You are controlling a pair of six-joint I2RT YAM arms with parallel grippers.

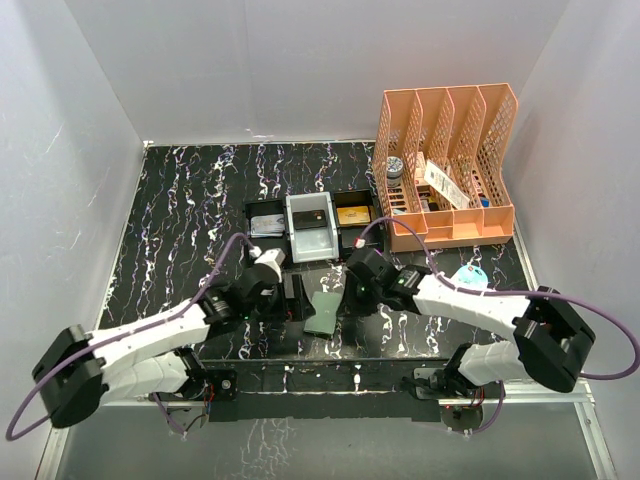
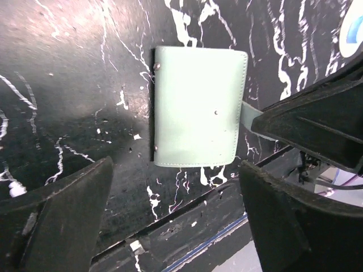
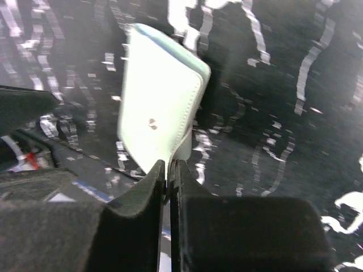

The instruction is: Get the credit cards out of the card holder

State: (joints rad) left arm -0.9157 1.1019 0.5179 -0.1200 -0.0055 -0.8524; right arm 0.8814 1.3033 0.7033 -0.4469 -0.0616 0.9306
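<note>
Now the left gripper (image 2: 176, 169) is standing wide and empty, with the closed card holder (image 2: 198, 107) lying flat just ahead between its fingers. The right gripper (image 3: 169, 170) is pinching the holder's side tab (image 2: 250, 118) at its fingertips. No credit cards are showing. Pulling now risks dragging the whole unpinned holder, or the thin tab slipping free

Sage-green card holder (image 2: 195, 107), folded shut, stitched edge, lying on black marbled table (image 1: 190, 200), near front edge
</note>
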